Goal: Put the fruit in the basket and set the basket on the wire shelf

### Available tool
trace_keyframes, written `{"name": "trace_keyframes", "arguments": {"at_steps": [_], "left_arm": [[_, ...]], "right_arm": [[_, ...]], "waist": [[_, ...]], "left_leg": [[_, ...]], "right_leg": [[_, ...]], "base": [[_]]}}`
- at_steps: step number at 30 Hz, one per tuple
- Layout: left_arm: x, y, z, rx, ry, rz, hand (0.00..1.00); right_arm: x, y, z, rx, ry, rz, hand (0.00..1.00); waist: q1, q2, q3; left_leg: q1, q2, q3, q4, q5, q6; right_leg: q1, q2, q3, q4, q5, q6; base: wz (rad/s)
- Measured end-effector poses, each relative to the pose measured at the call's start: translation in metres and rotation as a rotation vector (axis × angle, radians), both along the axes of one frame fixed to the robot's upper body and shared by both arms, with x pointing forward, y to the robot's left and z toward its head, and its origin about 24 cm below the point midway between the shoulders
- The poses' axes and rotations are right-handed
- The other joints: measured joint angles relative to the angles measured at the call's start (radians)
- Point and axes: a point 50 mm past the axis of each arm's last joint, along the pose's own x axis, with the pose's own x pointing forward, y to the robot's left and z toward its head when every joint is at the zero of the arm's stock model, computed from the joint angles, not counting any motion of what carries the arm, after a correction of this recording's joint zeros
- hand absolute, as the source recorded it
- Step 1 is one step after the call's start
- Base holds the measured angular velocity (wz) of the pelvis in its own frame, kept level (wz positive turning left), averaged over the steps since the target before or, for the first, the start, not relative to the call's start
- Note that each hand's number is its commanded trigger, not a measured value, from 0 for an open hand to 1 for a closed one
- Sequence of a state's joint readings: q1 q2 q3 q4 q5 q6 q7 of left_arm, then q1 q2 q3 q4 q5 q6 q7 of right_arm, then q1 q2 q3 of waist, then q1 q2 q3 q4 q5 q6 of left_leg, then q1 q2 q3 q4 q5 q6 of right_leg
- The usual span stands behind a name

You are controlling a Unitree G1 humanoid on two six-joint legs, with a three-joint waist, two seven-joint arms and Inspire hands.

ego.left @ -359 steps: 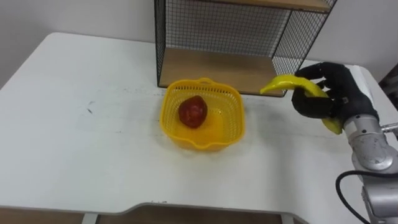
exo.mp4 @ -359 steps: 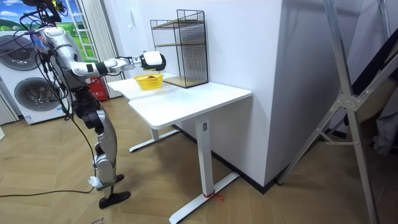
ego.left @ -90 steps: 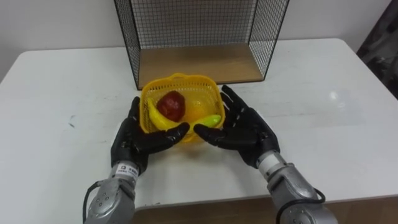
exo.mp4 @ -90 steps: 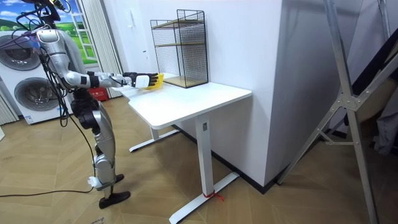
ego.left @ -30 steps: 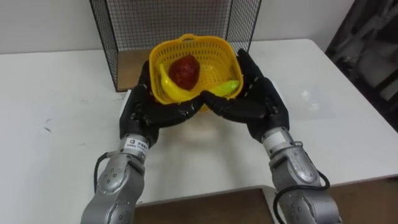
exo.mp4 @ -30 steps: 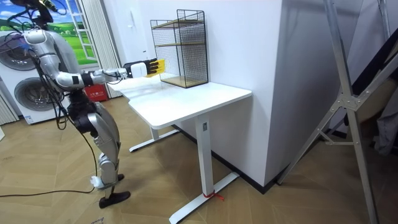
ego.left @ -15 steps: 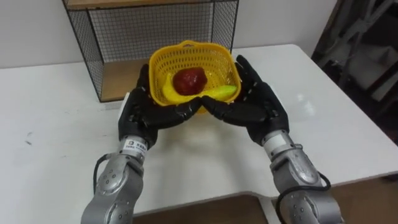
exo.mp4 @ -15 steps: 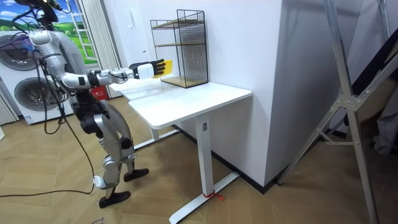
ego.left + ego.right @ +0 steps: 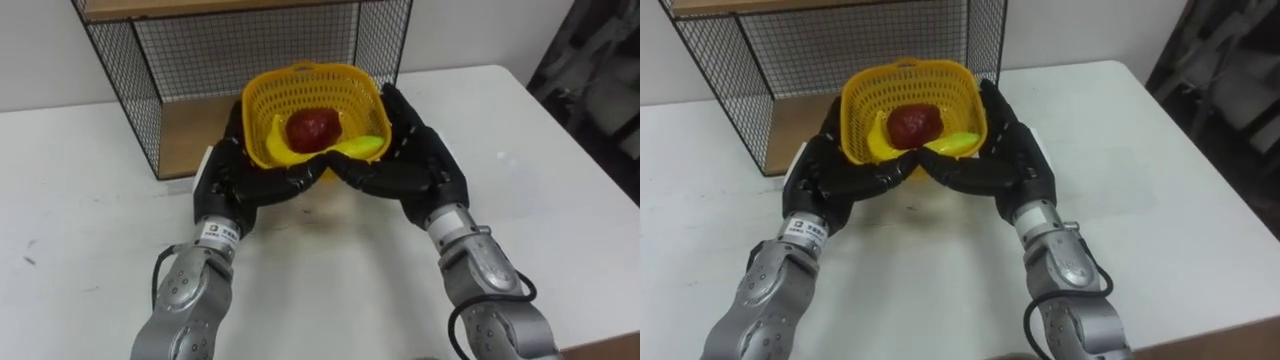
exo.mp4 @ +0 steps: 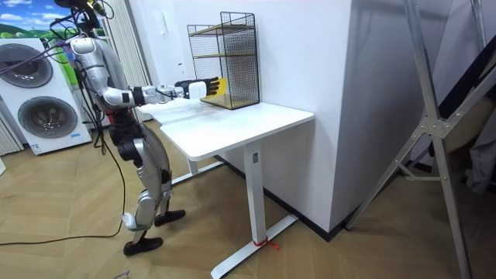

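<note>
In the upper middle of the eye views the yellow basket [image 9: 350,95] sits cradled between the left hand [image 9: 232,178] and the right hand [image 9: 418,165], each pressing flat, fairly straight fingers against a side wall while the thumbs meet over its near edge. A red fruit [image 9: 312,130] and a banana [image 9: 272,138] lie inside it. The basket is held above the white table [image 9: 90,230], right in front of the lower opening of the wire shelf [image 9: 150,95] at the frame's top, and in the room view the robot stands at the table's left end, arms stretched toward the shelf.
</note>
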State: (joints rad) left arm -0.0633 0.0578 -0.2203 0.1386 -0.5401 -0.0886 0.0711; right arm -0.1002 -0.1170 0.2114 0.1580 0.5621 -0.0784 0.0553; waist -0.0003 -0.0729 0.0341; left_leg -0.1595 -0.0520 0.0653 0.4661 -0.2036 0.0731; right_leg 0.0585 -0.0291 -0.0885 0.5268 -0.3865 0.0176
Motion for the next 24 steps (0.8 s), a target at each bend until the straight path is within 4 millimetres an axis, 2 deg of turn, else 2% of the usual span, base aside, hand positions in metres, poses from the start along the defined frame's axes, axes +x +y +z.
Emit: {"name": "trace_keyframes", "arguments": {"at_steps": [1,2,3,6,11,14,17,22,24], "left_arm": [[0.000,0.000,0.000,-0.001,-0.001,0.000,0.00],[0.000,0.001,0.000,-0.002,-0.002,0.002,0.00],[0.000,0.000,-0.003,-0.001,0.013,-0.001,0.00],[0.001,0.001,-0.003,0.003,0.015,0.002,0.00],[0.001,0.003,-0.004,0.003,0.026,0.011,0.00],[0.003,0.004,-0.004,0.000,0.032,0.014,0.00],[0.005,0.005,-0.006,0.007,0.048,0.022,0.00],[0.009,0.008,-0.008,0.021,0.064,0.035,0.00],[0.017,0.007,-0.007,0.030,0.070,0.036,0.00]], "right_arm": [[0.000,-0.001,0.000,-0.003,-0.001,-0.001,0.00],[0.001,-0.001,0.001,-0.011,-0.005,0.001,0.00],[0.000,-0.001,-0.001,-0.017,0.001,0.001,0.00],[0.004,-0.001,-0.003,-0.021,0.010,0.009,0.00],[0.009,0.003,0.002,-0.017,0.002,0.023,0.00],[0.012,0.005,-0.002,-0.014,0.022,0.019,0.00],[0.015,0.006,0.001,-0.029,0.011,0.018,0.00],[0.033,0.011,0.014,-0.042,-0.010,0.028,0.00],[0.041,0.016,0.016,-0.037,-0.007,0.033,0.00]], "waist": [[0.000,0.005,0.0030],[0.006,0.013,0.0081],[0.003,0.023,0.0075],[0.004,0.030,0.0032],[0.010,0.027,0.0010],[0.011,0.027,-0.0011],[0.030,0.028,-0.0017],[0.036,0.029,-0.0037],[0.042,0.029,-0.0038]], "left_leg": [[0.001,0.003,-0.007,-0.005,0.000,0.000],[0.001,0.004,-0.011,-0.013,0.001,-0.001],[0.004,0.005,-0.014,-0.015,0.001,-0.001],[0.008,0.007,-0.014,-0.032,0.005,-0.006],[0.010,0.006,-0.019,-0.038,0.006,-0.008],[0.025,0.004,-0.028,-0.044,0.006,-0.008],[0.037,0.003,-0.027,-0.053,0.006,-0.008],[0.062,0.003,-0.031,-0.068,0.007,-0.010],[0.074,0.004,-0.036,-0.072,0.008,-0.012]], "right_leg": [[-0.008,0.005,0.004,-0.022,0.000,0.004],[-0.033,-0.004,0.007,-0.097,0.013,-0.003],[-0.038,-0.008,-0.007,-0.112,0.051,-0.039],[-0.023,-0.006,-0.026,-0.136,0.066,-0.048],[-0.015,-0.004,-0.039,-0.156,0.067,-0.050],[0.015,-0.004,-0.053,-0.185,0.076,-0.050],[0.029,-0.005,-0.058,-0.195,0.079,-0.049],[0.067,0.000,-0.065,-0.235,0.093,-0.050],[0.090,0.004,-0.069,-0.263,0.106,-0.050]], "base": [[0.00],[0.00],[0.00],[0.03],[0.07],[0.08],[0.02],[0.02],[0.05]]}}
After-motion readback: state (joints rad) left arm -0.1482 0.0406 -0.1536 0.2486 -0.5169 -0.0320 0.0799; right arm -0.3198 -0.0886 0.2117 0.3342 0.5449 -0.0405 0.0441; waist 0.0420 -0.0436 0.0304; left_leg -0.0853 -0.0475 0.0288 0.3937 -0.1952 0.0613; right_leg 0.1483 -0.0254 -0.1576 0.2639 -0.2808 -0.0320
